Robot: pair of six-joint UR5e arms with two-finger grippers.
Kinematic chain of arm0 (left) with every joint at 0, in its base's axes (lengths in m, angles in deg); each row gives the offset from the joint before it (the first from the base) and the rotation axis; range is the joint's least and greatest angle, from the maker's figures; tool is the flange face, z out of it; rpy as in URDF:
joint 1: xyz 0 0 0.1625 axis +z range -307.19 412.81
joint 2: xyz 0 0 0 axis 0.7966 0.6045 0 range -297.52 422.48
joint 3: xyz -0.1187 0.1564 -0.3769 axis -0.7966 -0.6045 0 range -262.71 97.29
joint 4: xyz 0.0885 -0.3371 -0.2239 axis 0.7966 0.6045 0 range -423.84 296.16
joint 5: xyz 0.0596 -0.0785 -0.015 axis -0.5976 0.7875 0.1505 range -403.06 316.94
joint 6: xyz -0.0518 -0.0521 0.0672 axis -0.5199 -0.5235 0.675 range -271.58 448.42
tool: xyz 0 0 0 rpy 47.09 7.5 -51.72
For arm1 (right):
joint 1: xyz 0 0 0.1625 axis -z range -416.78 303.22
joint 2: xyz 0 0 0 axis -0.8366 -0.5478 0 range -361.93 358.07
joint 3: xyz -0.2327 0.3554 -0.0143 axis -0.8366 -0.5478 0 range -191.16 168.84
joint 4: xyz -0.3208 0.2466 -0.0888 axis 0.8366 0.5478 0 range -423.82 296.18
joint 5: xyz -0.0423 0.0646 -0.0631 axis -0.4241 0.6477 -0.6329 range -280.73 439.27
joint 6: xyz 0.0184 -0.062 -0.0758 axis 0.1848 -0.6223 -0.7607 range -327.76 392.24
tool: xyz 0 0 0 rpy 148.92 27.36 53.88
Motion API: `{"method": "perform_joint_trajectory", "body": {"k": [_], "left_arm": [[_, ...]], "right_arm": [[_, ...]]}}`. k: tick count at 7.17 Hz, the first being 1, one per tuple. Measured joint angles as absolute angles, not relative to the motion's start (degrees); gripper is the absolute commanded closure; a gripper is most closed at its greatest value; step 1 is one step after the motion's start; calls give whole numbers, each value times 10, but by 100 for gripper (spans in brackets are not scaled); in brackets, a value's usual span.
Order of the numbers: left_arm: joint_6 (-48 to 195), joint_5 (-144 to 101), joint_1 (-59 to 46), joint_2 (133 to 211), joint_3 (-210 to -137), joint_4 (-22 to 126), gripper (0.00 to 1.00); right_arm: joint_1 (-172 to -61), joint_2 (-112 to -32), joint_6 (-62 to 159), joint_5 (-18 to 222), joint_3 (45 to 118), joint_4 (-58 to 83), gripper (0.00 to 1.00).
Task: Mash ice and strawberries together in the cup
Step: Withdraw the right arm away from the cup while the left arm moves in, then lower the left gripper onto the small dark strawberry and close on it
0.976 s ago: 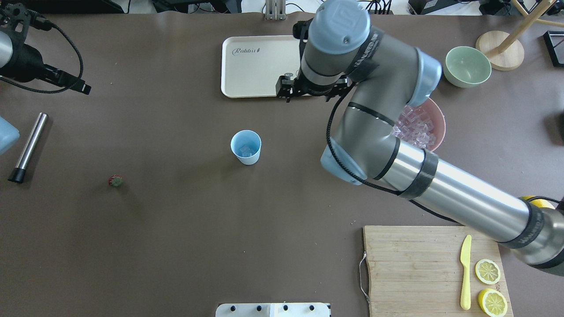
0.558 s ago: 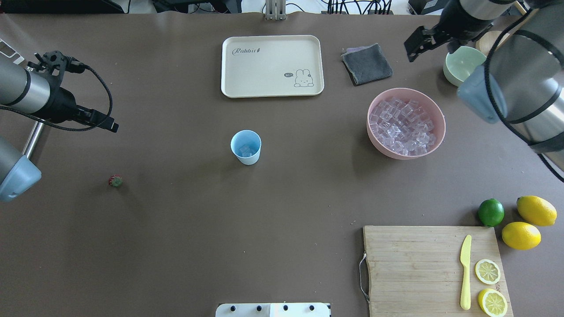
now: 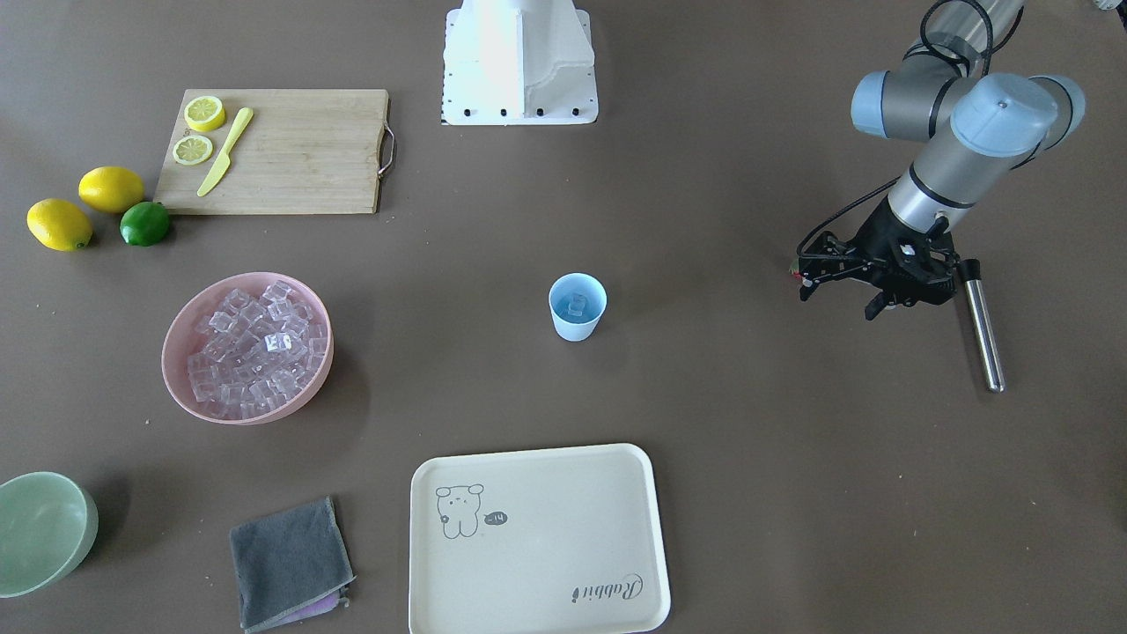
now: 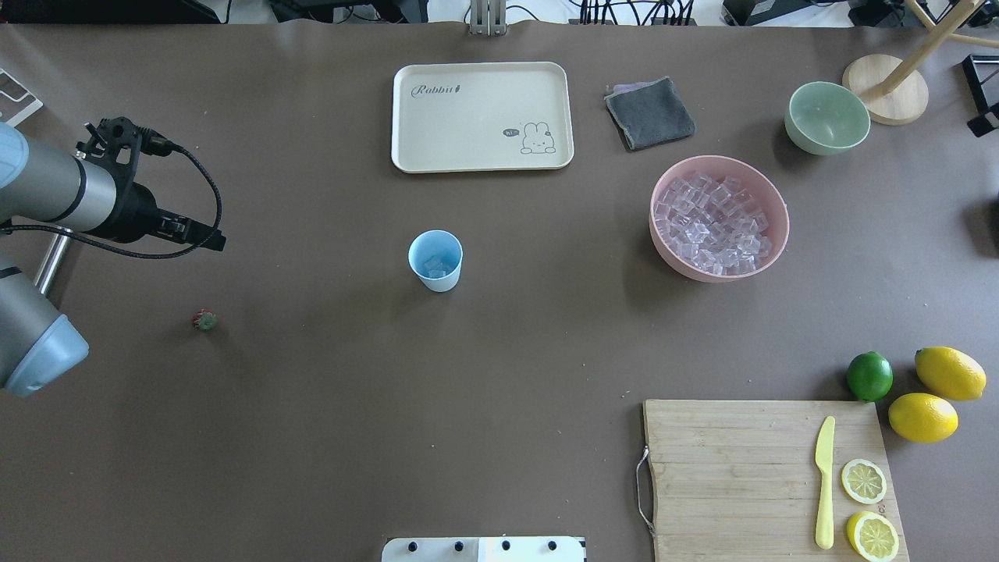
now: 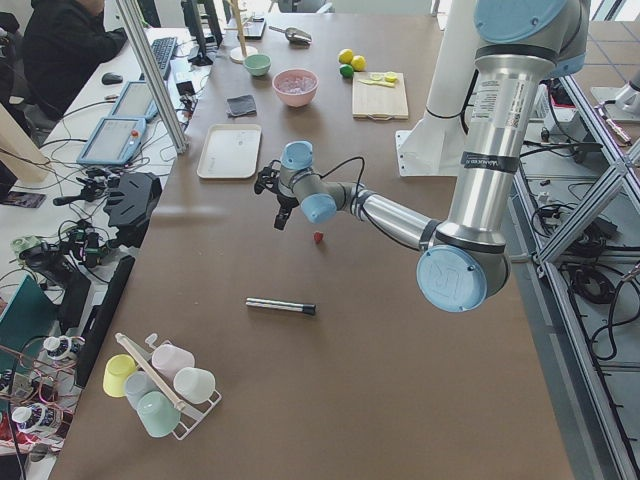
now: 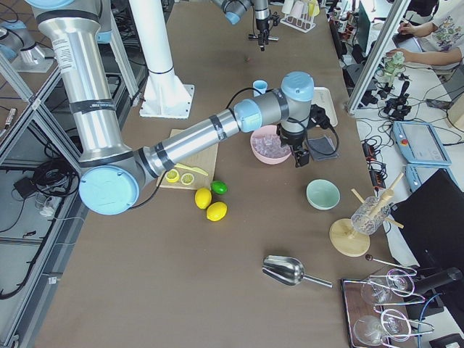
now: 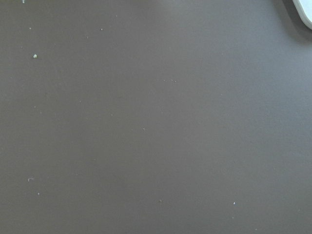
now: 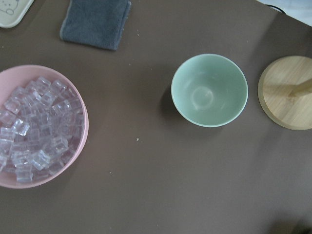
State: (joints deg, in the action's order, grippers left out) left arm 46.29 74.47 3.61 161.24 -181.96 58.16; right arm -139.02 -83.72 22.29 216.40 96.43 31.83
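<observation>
Left gripper [image 4: 209,240] hovers over bare table, jaw width impossible to tell. The strawberry [image 4: 204,320] lies near it, toward the robot. The fruit is tiny, and an off-centre descent could knock it rolling. The cup [image 4: 435,261], mid-table to the right, holds ice [image 4: 435,268]. From the front, the gripper hides most of the strawberry. Right gripper [image 6: 301,155], near the pink bowl [image 4: 654,226], has an unreadable grip.

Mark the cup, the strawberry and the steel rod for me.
cup [image 4: 439,283], overhead view, outer wall below the rim.
strawberry [image 4: 205,320], overhead view, red body.
steel rod [image 3: 983,335], front-facing view, middle of the shaft.
</observation>
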Motion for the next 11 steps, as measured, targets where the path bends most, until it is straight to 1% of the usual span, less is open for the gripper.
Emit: {"method": "perform_joint_trajectory", "body": {"k": [1,2,4,6,11], "left_arm": [[461,738,48,1603,-1825,582,3],[461,735,58,1591,-1828,583,3],[462,726,87,1573,-1822,585,3],[431,723,100,1566,-1821,586,3],[333,705,138,1564,-1820,584,3]], "right_arm": [[-1410,-888,183,2172,982,315,2],[-1426,-922,155,2175,989,314,2],[-1453,-952,131,2173,989,311,2],[-1474,-961,127,2174,989,306,2],[-1477,-967,121,2175,992,305,2]]}}
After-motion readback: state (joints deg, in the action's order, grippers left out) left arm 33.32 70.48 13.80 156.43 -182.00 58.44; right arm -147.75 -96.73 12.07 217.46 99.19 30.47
